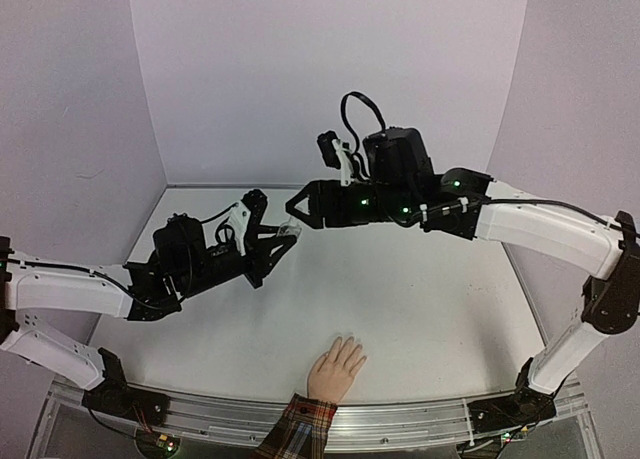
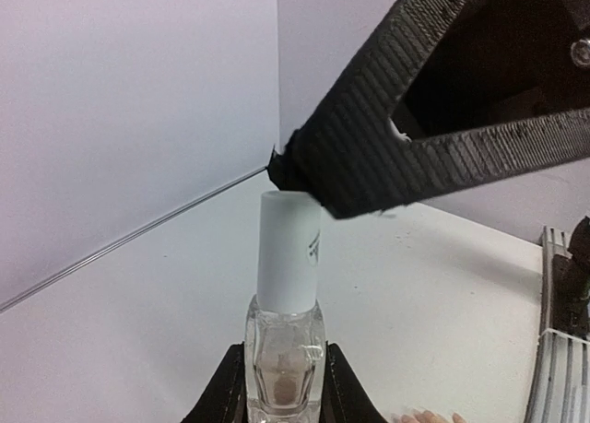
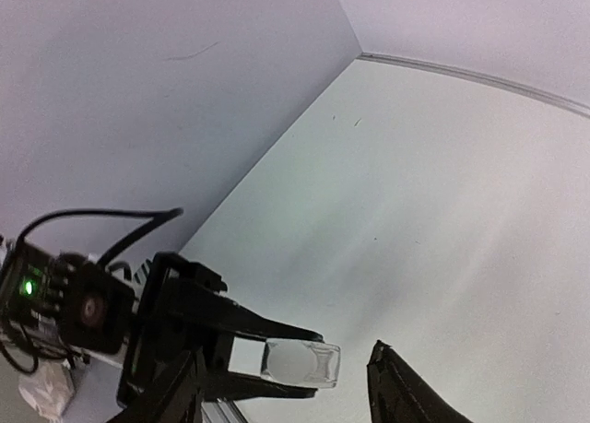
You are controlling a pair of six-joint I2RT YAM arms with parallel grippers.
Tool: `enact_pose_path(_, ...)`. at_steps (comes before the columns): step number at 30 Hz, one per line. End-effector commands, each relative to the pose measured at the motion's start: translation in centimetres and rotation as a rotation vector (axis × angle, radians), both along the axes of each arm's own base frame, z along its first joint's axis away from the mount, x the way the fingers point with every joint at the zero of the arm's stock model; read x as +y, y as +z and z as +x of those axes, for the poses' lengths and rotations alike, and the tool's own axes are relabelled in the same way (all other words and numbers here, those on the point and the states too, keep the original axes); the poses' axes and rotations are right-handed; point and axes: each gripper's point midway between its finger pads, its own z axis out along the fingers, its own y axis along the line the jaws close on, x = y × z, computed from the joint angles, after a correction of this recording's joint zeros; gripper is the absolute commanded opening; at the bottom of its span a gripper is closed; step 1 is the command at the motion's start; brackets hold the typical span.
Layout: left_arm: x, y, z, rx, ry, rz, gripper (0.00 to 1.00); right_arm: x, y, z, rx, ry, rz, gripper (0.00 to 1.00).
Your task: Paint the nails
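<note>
Uncapping: left gripper (image 1: 281,237) clamps the bottle (image 2: 284,349) toward the table's (image 1: 420,309) far edge; right gripper (image 1: 303,207), jaws parted, must next grasp the cap (image 2: 288,248)

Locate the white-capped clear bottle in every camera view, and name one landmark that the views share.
Top external: the bottle is just left of centre.
Left wrist: the bottle is at bottom centre, cap pointing up.
Right wrist: the bottle is low, near centre.
Shared landmark: the left gripper clamped on it.
</note>
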Motion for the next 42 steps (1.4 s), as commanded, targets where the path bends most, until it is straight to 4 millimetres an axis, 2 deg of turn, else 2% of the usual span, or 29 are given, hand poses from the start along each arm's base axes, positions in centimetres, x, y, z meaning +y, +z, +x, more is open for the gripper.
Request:
enact_pose_path(1, 0.4, 3.4, 2.0, -0.08, 0.129, -0.091, 0.0, 1.2, 0.6, 1.4, 0.026, -0.081, 0.014, 0.53)
enact_pose_path(6, 0.2, 3.3, 2.0, -0.079, 0.129, -0.108, 0.0, 1.8, -0.9, 2.0, 0.033, -0.094, -0.02, 0.46)
enact_pose_path(8, 0.0, 3.3, 1.8, -0.077, 0.119, -0.113, 0.0, 1.9, -1.2, 2.1, 0.025, -0.094, -0.031, 0.36)
enact_pose_path(11, -0.1, 3.4, 1.5, -0.066, 0.093, -0.125, 0.0, 2.1, -1.4, 2.1, 0.001, -0.074, -0.049, 0.16)
enact_pose_path(14, -0.7, 3.9, -0.1, -0.06, -0.005, -0.131, 0.0, 2.2, -1.4, 0.9, -0.063, 0.038, -0.077, 0.0)
enact_pose_path(15, -1.0, 4.1, -1.3, -0.04, -0.084, -0.148, 0.0, 2.4, -1.2, -0.7, -0.105, 0.158, -0.074, 0.0)
enact_pose_path(17, -1.5, 4.7, -4.9, -0.021, -0.346, -0.175, 0.0, 2.6, -0.9, -5.5, -0.181, 0.49, -0.023, 0.0)
enact_pose_path(18, -1.2, 5.0, -6.0, -0.004, -0.459, -0.189, 0.0, 2.0, -0.5, -9.9, -0.203, 0.748, 0.049, 0.0)
enact_pose_path(19, -1.0, 5.2, -8.3, 0.024, -0.623, -0.202, 0.0, 0.9, 0.3, -12.6, -0.212, 0.904, 0.112, 0.0)
enact_pose_path(21, -0.4, 5.3, -10.2, 0.079, -0.798, -0.192, 0.0, 0.0, 0.2, -14.2, -0.188, 0.986, 0.135, 0.0)
enact_pose_path(22, -0.5, 5.1, -10.3, 0.091, -0.814, -0.177, 0.0, -0.1, 0.2, -14.4, -0.17, 0.996, 0.134, 0.0)
enact_pose_path(23, -0.6, 4.8, -10.1, 0.102, -0.806, -0.161, 0.0, -0.1, -0.1, -14.4, -0.157, 0.99, 0.125, 0.02)
enact_pose_path(24, -0.8, 4.4, -9.5, 0.11, -0.768, -0.146, 0.0, -0.1, -0.4, -13.9, -0.154, 0.96, 0.103, 0.09)
enact_pose_path(26, -0.7, 3.9, -8.2, 0.09, -0.681, -0.138, 0.0, -0.2, -1.0, -12.2, -0.185, 0.841, 0.039, 0.42)
enact_pose_path(27, -0.6, 3.8, -7.3, 0.078, -0.617, -0.136, 0.0, -0.5, -1.0, -11.0, -0.205, 0.764, 0.009, 0.54)
enact_pose_path(29, -0.3, 3.7, -5.2, 0.06, -0.481, -0.133, 0.0, -1.1, -0.3, -8.7, -0.215, 0.597, -0.026, 0.71)
enact_pose_path(30, 0.0, 3.5, -4.1, 0.053, -0.408, -0.123, 0.0, -1.4, 0.1, -7.3, -0.214, 0.504, -0.036, 0.75)
enact_pose_path(33, 0.6, 2.9, -1.4, 0.019, -0.193, -0.079, 0.0, -2.4, 1.1, -3.6, -0.175, 0.243, -0.052, 0.78)
enact_pose_path(36, 0.7, 2.8, -0.2, -0.036, -0.045, -0.041, 0.0, -3.0, 1.1, -1.3, -0.104, 0.068, -0.037, 0.78)
enact_pose_path(42, 0.9, 3.2, 0.9, -0.07, 0.084, -0.06, 0.0, -1.2, 0.5, 0.1, 0.011, -0.03, 0.006, 0.58)
